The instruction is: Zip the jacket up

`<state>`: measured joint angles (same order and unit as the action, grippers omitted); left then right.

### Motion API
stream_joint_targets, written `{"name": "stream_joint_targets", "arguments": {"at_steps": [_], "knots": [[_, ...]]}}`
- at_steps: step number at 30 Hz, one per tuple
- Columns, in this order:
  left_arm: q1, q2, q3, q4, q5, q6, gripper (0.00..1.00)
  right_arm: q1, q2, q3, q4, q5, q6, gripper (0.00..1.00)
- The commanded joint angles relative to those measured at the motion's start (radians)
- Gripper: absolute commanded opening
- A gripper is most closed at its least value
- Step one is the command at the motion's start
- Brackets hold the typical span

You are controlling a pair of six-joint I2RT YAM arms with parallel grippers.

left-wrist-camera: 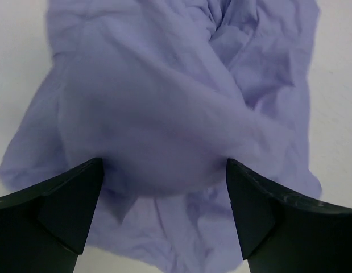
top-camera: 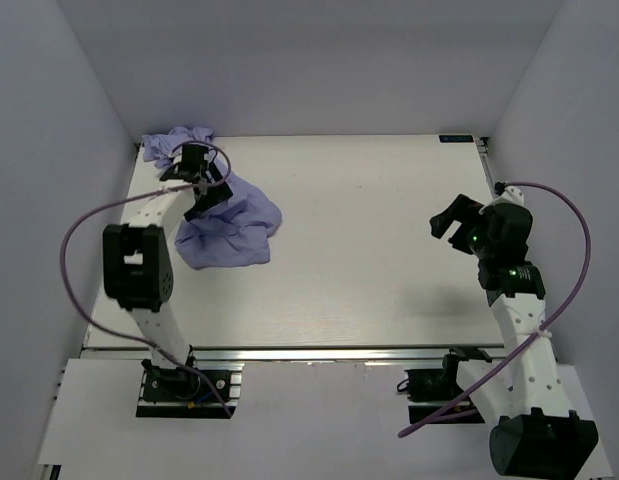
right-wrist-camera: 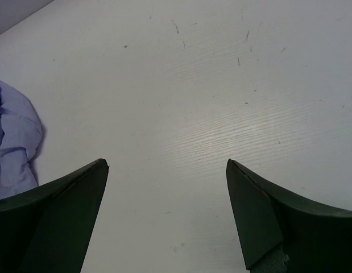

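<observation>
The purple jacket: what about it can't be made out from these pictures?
Zipper: none shows in any view; the jacket lies crumpled, its folds hiding it.
Top external: the left arm covers part of the heap.
Left wrist: fabric near the jaws is blurred.
Right wrist: the left edge cuts off all but a corner.

Thin, matt, crumpled cloth jacket [top-camera: 229,225] — smooth, faintly scuffed white table [top-camera: 389,250].

White table [top-camera: 389,260], alu rail [top-camera: 319,352] at near edge.
</observation>
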<state>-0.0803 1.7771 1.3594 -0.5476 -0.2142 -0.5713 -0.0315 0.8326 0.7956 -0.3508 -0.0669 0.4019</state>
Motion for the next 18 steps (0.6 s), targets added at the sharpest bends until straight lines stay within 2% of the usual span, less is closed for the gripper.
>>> {"name": "stream_joint_targets", "arguments": {"at_steps": [1, 2, 4, 6, 8, 9, 11, 12, 14, 16, 18], "knots": [[0.002, 0.179, 0.176, -0.063, 0.018, 0.028, 0.97, -0.001, 0.029, 0.019, 0.058, -0.001, -0.035, 0.89], [0.002, 0.224, 0.22, -0.086, 0.018, 0.033, 0.92, -0.001, 0.036, 0.024, 0.056, 0.004, -0.041, 0.89], [0.002, 0.318, 0.34, -0.135, 0.045, 0.037, 0.49, -0.001, 0.051, 0.039, 0.047, 0.024, -0.046, 0.89], [0.001, 0.346, 0.427, -0.153, 0.094, 0.048, 0.0, -0.001, 0.056, 0.045, 0.044, 0.03, -0.049, 0.89], [-0.001, 0.32, 0.441, -0.128, 0.263, 0.104, 0.0, -0.001, 0.056, 0.044, 0.039, 0.023, -0.049, 0.89], [-0.015, 0.286, 0.431, -0.064, 0.316, 0.119, 0.0, -0.001, 0.05, 0.044, 0.039, 0.016, -0.051, 0.89], [-0.048, 0.144, 0.353, 0.015, 0.403, 0.16, 0.0, -0.001, 0.043, 0.037, 0.039, -0.01, -0.051, 0.89], [-0.103, 0.093, 0.324, 0.087, 0.417, 0.178, 0.0, -0.001, 0.034, 0.034, 0.041, -0.02, -0.051, 0.89], [-0.221, -0.044, 0.262, 0.135, 0.437, 0.221, 0.0, -0.001, 0.027, 0.027, 0.045, -0.054, -0.049, 0.89], [-0.303, -0.112, 0.238, 0.169, 0.469, 0.244, 0.0, -0.001, 0.014, 0.021, 0.056, -0.1, -0.046, 0.89], [-0.398, -0.201, 0.201, 0.237, 0.524, 0.223, 0.0, -0.001, 0.004, 0.013, 0.055, -0.134, -0.043, 0.89]]}}
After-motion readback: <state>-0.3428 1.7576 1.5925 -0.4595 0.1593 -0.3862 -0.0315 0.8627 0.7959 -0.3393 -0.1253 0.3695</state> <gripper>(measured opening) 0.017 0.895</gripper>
